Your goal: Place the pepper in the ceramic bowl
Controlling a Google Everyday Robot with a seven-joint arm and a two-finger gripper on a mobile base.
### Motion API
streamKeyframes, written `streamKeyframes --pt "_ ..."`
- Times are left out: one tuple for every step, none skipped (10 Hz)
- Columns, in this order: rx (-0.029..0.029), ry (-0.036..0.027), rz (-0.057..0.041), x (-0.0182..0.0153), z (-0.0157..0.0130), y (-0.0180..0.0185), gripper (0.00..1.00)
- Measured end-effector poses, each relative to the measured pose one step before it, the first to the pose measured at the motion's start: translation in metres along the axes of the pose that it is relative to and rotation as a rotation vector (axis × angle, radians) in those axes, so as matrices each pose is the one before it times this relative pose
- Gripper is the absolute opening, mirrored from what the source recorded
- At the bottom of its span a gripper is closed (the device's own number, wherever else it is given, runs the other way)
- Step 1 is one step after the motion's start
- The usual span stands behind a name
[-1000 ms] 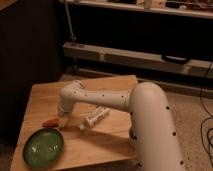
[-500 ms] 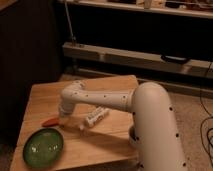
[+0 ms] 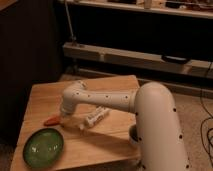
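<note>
While my white arm reaches down over the wooden table (image 3: 112,87), its gripper (image 3: 63,120) sits right at the small red-orange pepper (image 3: 51,120), which lies on the wood just beyond the wide glossy green ceramic bowl (image 3: 44,147). I judge the pepper not yet delivered: the lift and drop into the bowl remain.

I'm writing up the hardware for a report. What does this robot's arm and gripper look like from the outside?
The arm is a thick, smooth, glossy white shell of rounded, tube-like segments with bulbous joints, dotted with small dark spots. No loose cables or sleeves show on it. The gripper sits low at the wrist end over the wooden table, near the pepper; it looks pale, its details unclear.
</note>
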Motion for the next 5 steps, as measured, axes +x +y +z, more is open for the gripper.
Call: streamKeyframes --pt "-0.00020 0.00033 -0.00054 -0.00010 -0.00093 -0.00046 0.00" --pt "0.00092 0.00073 -0.00188 -0.00004 -0.00157 -0.00165 0.00" --pt "0.00029 -0.00012 -0.00069 -0.00013 -0.00140 -0.00094 0.00" --pt "0.00094 0.00083 -0.00040 -0.00039 -0.00043 -0.00113 0.00" --pt "0.00078 0.00038 -0.00170 0.00013 -0.00109 -0.00142 0.00"
